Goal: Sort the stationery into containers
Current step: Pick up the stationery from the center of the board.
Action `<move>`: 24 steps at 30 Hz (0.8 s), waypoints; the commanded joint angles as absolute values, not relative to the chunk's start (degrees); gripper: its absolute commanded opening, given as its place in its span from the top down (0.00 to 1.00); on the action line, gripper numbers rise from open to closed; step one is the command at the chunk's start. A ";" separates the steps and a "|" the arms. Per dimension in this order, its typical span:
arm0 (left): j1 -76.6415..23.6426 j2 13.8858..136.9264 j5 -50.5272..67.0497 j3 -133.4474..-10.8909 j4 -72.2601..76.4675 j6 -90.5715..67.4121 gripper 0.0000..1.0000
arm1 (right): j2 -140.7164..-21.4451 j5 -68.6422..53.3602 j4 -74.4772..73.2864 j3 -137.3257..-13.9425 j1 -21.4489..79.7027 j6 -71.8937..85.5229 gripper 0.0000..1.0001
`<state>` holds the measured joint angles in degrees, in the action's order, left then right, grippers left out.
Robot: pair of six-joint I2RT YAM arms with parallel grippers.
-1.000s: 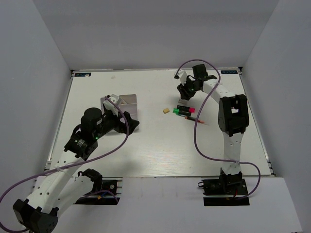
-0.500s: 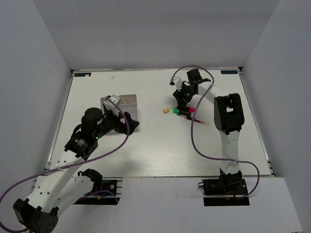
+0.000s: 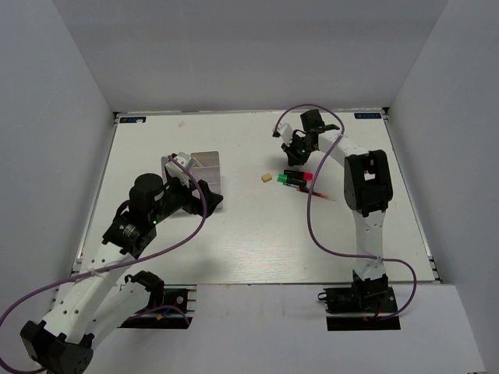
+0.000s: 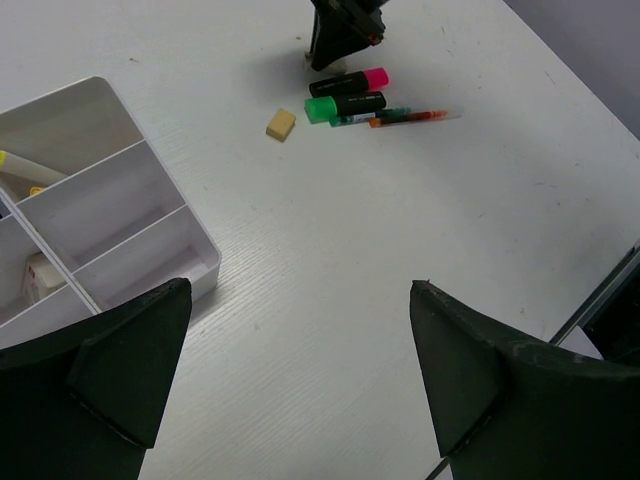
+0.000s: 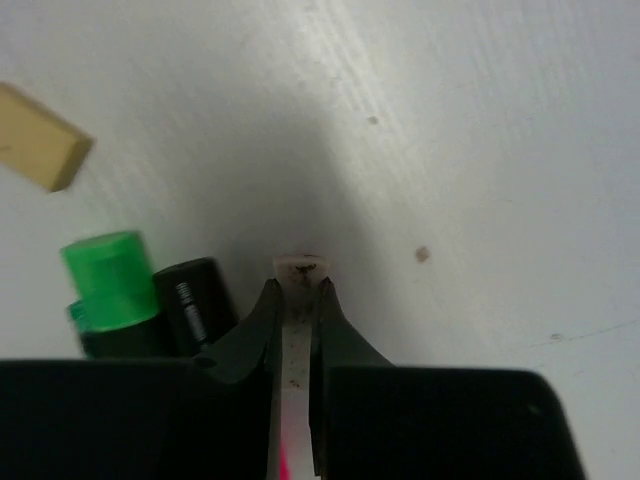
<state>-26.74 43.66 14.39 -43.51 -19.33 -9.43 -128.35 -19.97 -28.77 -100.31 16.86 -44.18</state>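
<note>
R gripper (image 5: 297, 292): pinched shut on white bit (image 5: 299, 268), prob eraser, low at table. Narrow grip avoids green highlighter (image 5: 108, 272) just beside.
L gripper (image 4: 295, 300): spread wide, empty, hovers by tray (image 4: 150, 215); prob on standby.
Tray: well apart from R; holds pen (image 4: 20, 165).
Loose: beige eraser (image 4: 281, 123), red pen (image 4: 410, 118).

Left wrist view: the tray (image 4: 120, 195) is cut off by the left edge. Inside the tray, a pen (image 4: 35, 172) and a small pale item (image 4: 40, 275) show only partly. Top view: the left arm (image 3: 144, 206) covers the tray's near side. Right wrist view: the jaws of the right gripper (image 5: 297, 288) hide most of the thin white item (image 5: 297, 266) they pinch; type indeterminate.
</note>
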 commanded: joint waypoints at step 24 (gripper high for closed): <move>-25.93 24.17 16.26 -37.79 -12.74 -8.26 0.00 | -113.81 -45.79 -32.43 -107.66 41.92 -37.35 1.00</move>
<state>-26.30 24.23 14.48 -38.22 -14.06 -9.10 -112.09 -43.68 -35.64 -102.83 39.86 -39.46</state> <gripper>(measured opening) 0.994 0.242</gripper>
